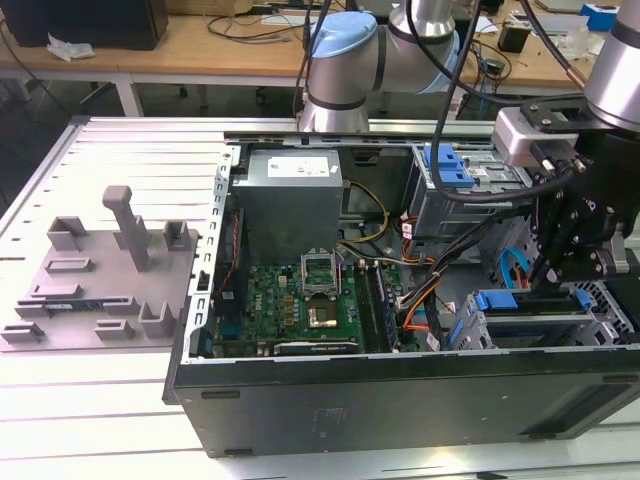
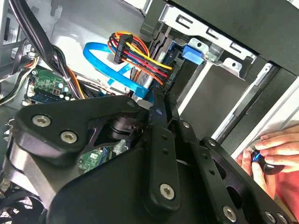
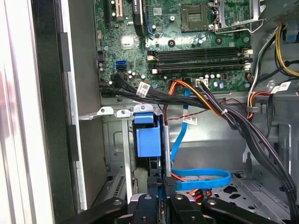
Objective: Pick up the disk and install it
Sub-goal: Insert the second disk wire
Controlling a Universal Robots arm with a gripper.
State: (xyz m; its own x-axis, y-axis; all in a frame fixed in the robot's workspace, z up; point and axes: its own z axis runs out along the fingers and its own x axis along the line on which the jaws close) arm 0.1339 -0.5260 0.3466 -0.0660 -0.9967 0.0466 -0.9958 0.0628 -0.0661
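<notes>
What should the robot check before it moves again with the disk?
1. Disk in its slot: the disk stands edge-on in the drive cage. Ok.
2. Disk pushed fully home: cannot tell.
3. Gripper lined up: the gripper sits right at the disk's near edge. Ok.
4. Cables clear: the blue cable loops close beside the gripper and could snag. Not ok.
5. People clear: a hand is close by, but outside the case wall. Ok, but watch it.
</notes>
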